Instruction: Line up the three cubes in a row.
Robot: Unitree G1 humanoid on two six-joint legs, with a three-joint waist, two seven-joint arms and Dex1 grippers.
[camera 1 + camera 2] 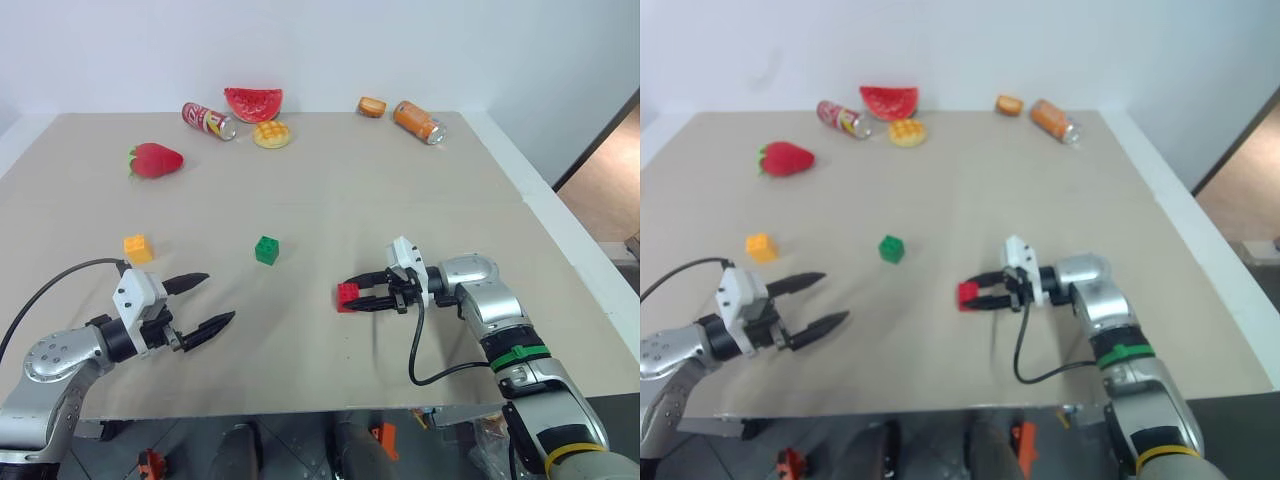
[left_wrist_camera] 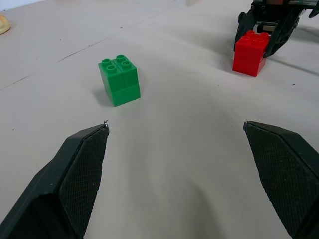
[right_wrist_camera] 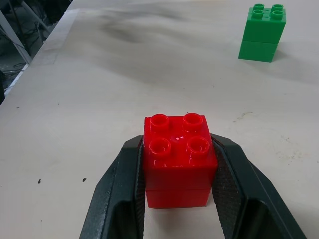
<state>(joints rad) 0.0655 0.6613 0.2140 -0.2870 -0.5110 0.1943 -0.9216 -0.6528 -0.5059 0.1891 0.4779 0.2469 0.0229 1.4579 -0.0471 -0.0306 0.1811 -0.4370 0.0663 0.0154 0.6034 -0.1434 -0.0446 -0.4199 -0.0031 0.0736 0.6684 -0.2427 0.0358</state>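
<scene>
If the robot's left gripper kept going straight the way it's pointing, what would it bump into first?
Probably nothing soon. The open left gripper aims between the green cube and the red cube, over bare table.

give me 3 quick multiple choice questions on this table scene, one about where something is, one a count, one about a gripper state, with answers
1. Where is the green cube?
A. between the yellow-orange cube and the red cube
B. beside the cans at the far edge
C. on top of the red cube

2. How many cans lie on the table?
A. one
B. two
C. four

3. What is the right gripper doing?
A. hanging open
B. shut on nothing
C. shut on the red cube

Answers:
1 A, it stands alone between the other two cubes.
2 B, one red can and one orange can.
3 C, its fingers press both sides of the cube.
</scene>
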